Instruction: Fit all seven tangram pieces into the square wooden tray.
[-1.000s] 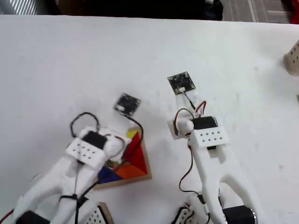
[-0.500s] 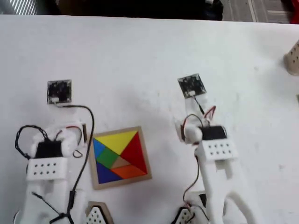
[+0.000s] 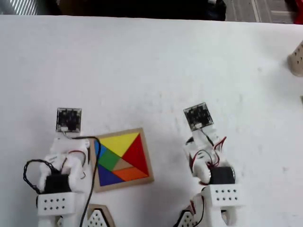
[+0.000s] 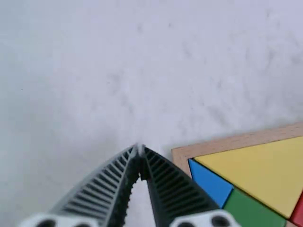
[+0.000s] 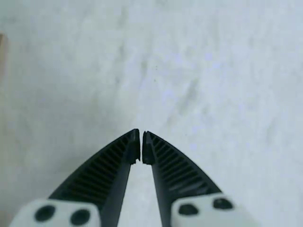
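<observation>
The tray (image 3: 127,184) sits just beside the left gripper (image 4: 139,156), on the side facing the right arm, and it's packed flush with coloured pieces (image 3: 120,141). From the left wrist it's cut off, so you just get one corner with yellow, blue and green. A black cable (image 3: 97,156) drapes over the edge nearest that gripper. It's square, so no real long axis, and it's twisted slightly against the table (image 3: 151,61). Left gripper is pinched closed on nothing. Right gripper (image 5: 141,142) is well apart on the tray's other side, closed too bar a hairline gap.
</observation>
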Robot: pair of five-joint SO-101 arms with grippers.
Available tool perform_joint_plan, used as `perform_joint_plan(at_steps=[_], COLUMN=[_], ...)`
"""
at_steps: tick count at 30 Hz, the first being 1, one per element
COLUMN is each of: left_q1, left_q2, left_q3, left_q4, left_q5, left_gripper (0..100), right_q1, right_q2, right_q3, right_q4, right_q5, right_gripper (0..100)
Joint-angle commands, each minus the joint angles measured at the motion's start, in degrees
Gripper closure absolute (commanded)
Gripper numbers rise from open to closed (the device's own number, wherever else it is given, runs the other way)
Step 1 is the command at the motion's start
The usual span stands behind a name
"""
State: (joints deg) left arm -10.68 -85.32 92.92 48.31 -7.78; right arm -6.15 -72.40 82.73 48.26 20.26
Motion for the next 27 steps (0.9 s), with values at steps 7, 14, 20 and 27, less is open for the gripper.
perform_joint_plan(at_steps=[7, 14, 20, 27], left_q1=[-0.48, -0.48, -0.13, -0.13], left_q2=[-19.47, -19.3, -19.3, -19.3], left_q3=[4.04, 4.04, 4.04, 4.04], left_q4=[15.21, 25.41, 25.49, 25.49], left_q5=[0.0, 0.26, 0.26, 0.26], left_gripper=[98, 98, 98, 98], right_q1=[0.57, 0.13, 0.22, 0.57], right_q2=[-14.99, -30.73, -29.41, -29.41], right_q3=[7.47, 14.15, 14.15, 14.15], right_q4=[15.87, 20.0, 23.87, 23.78], right_q5=[2.73, 2.64, 2.73, 2.81], right_gripper=[98.1, 98.1, 98.1, 98.1])
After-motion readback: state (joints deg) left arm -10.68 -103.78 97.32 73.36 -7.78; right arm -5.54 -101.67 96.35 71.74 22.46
